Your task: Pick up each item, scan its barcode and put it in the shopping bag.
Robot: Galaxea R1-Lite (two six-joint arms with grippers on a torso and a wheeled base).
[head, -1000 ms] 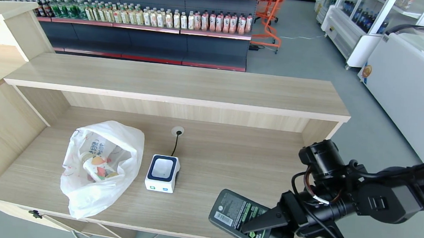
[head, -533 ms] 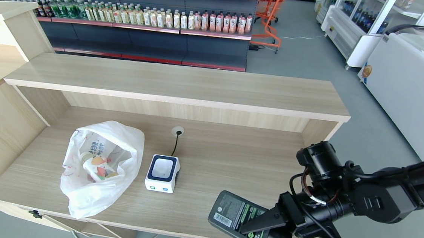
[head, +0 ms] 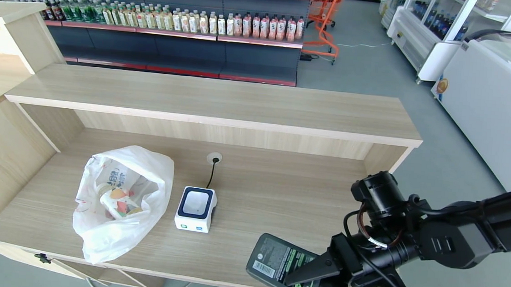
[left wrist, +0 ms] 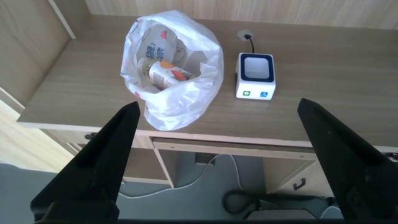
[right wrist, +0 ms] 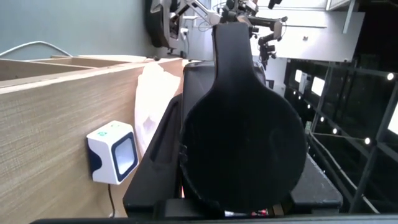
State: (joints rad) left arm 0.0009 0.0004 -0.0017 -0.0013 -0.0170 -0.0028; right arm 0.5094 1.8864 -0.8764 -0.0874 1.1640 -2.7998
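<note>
My right gripper is shut on a flat dark grey packet with green print and a barcode facing up. It hangs over the counter's front edge, to the right of the white barcode scanner. In the right wrist view the packet lies clamped between the fingers, with the scanner beyond it. The white shopping bag lies open left of the scanner with several items inside. My left gripper hangs open, back from the counter's front edge, looking down on the bag and scanner.
The wooden counter has a raised back ledge and a left side wall. A black cable runs from the scanner to a grommet. Bare counter surface lies right of the scanner. Store shelves and freezers stand beyond.
My right gripper has moved slightly left and toward the counter's front edge with the dark packet. Bag and scanner have not moved.
</note>
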